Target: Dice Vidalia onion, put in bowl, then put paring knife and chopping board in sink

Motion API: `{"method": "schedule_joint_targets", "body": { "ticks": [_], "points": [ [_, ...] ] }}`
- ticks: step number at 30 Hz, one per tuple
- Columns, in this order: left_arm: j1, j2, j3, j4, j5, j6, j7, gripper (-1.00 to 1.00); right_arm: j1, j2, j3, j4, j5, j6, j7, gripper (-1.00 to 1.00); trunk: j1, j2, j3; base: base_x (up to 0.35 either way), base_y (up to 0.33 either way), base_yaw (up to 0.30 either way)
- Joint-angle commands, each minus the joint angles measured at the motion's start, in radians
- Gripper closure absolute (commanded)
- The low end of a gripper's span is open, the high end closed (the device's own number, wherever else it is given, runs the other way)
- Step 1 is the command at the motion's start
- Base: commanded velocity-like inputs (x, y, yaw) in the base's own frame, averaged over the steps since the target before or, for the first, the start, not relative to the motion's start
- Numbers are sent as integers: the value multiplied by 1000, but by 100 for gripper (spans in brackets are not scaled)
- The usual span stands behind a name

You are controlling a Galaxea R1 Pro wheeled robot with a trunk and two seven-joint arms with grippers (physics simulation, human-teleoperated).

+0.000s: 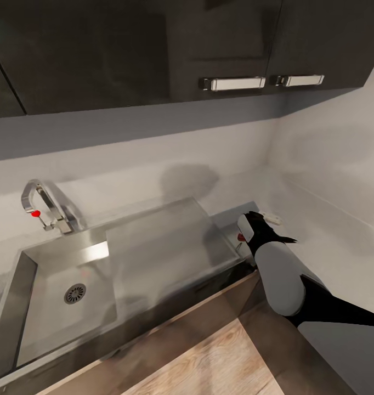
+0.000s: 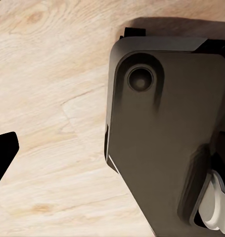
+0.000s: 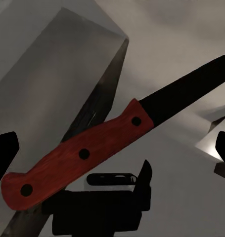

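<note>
The paring knife point(image 3: 87, 153), red-handled with a dark blade, lies flat on the grey countertop point(image 3: 181, 197) just beside the drainboard's edge. My right gripper point(image 3: 112, 153) hovers open right over it, one fingertip point(image 3: 4, 155) on each side of the handle, not touching. In the head view my right gripper point(image 1: 243, 240) is reached down at the counter right of the sink point(image 1: 55, 307), with a bit of the red knife handle point(image 1: 240, 237) showing. The sink basin holds nothing I can see. The Vidalia onion, chopping board and bowl are out of view. My left gripper point(image 2: 112, 153) hangs over wooden floor, open.
The chrome faucet point(image 1: 41, 206) stands behind the basin and the flat drainboard point(image 1: 159, 241) runs right of it. A small white object point(image 1: 272, 218) lies behind my right wrist. Dark wall cabinets point(image 1: 154, 49) hang above. A side wall closes the counter's right end.
</note>
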Motion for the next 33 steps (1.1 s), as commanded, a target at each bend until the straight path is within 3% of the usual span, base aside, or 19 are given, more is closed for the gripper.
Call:
{"method": "schedule_joint_targets", "body": {
  "ticks": [1,33],
  "points": [
    [-1,0,-8,2,8,-2,0,-100,-1,1,-6,-1,10,8,1,-100,1,-2,-2,6,2,0],
    [-1,-1,-8,4,8,-2,0,-100,-1,1,-14,21,14,2,2,-100,1,-2,-2,48,0,0]
  ]
}}
